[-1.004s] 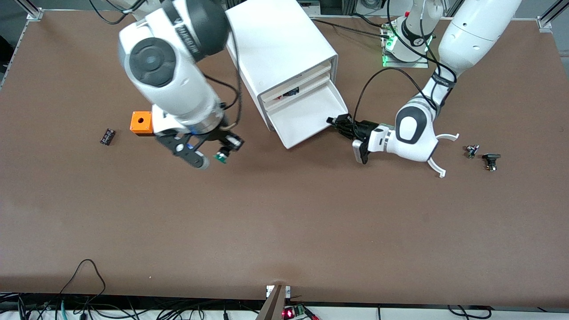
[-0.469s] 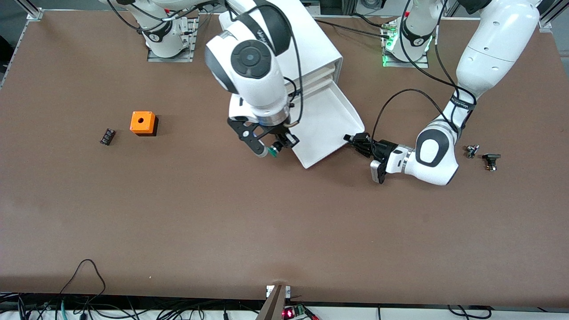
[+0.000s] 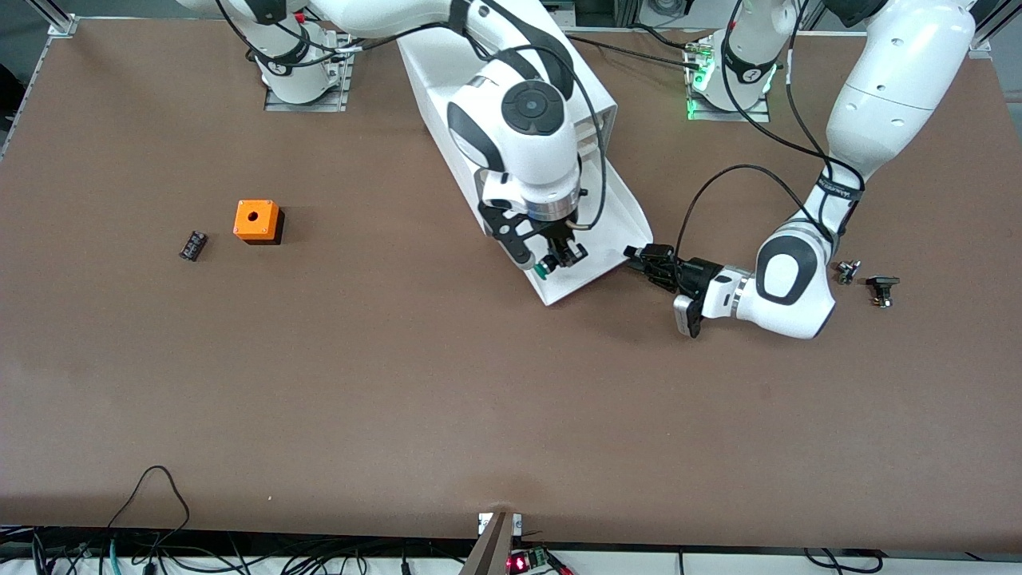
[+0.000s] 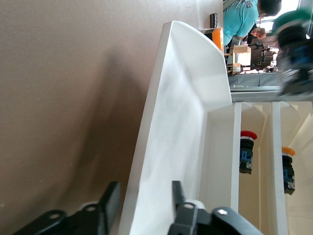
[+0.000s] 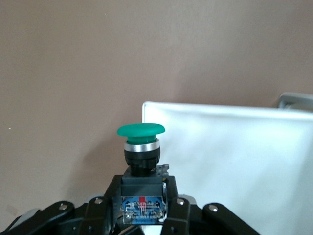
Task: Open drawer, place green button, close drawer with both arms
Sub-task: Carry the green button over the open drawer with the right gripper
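Table: brown table [image 3: 319, 383] under both of my arms, with the cabinet [image 3: 511, 72] standing near the bases and angled toward the front camera.
Black part: a small black part [image 3: 192, 245] lies toward my right arm's end, untouched and no part of this job.
Orange cube: the cube [image 3: 256, 221] sits beside that part, also left alone.
Right gripper: my right gripper [image 3: 551, 259] hangs over the front corner of the drawer, fingers clamped on the button's black body so that the cap stays free.
Button: the button [image 5: 141, 147] is in my right fingers, green cap pointing away from the wrist; in my right wrist view it sits right at the drawer's edge, so I judge it is not yet fully over the floor.
Drawer: the drawer [image 3: 607, 231] is pulled well out (its floor looks bare where visible), open so the button can go in.
Left gripper: my left gripper [image 3: 648, 259] is at the drawer's corner toward my left arm's end; my left wrist view shows one finger [image 4: 110, 203] outside the wall and one inside, straddling it, though whether they pinch it I cannot tell. I judge it is there to steady the drawer.
Upper drawers: red-capped [image 4: 247, 152] and orange-capped [image 4: 287, 169] buttons show in the trays above.
Small parts: two small parts [image 3: 866, 279] lie toward my left arm's end, unused.
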